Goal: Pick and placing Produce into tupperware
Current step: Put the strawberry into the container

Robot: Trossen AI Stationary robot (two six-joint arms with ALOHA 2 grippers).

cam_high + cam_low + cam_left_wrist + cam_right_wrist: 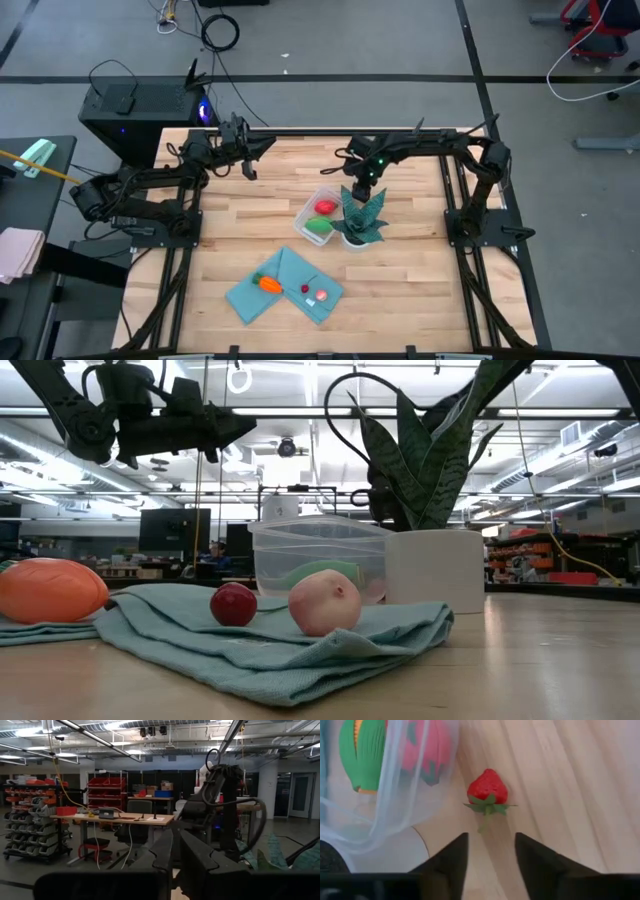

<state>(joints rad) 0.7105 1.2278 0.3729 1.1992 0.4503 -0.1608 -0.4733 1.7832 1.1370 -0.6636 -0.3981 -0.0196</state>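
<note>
While the small red toy strawberry [488, 787] lies on the wood just outside the clear, soft-walled plastic tupperware [309, 205], at its 1 o'clock, we judge it light, rigid and slick; we would pinch across its widest part. Our right gripper [490, 852] hovers above it, open and empty. Our left gripper [243, 150], raised at 11 o'clock, is shut.

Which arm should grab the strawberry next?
Right. The right gripper hangs open directly over the strawberry beside the tupperware; the left gripper waits farther away.
</note>
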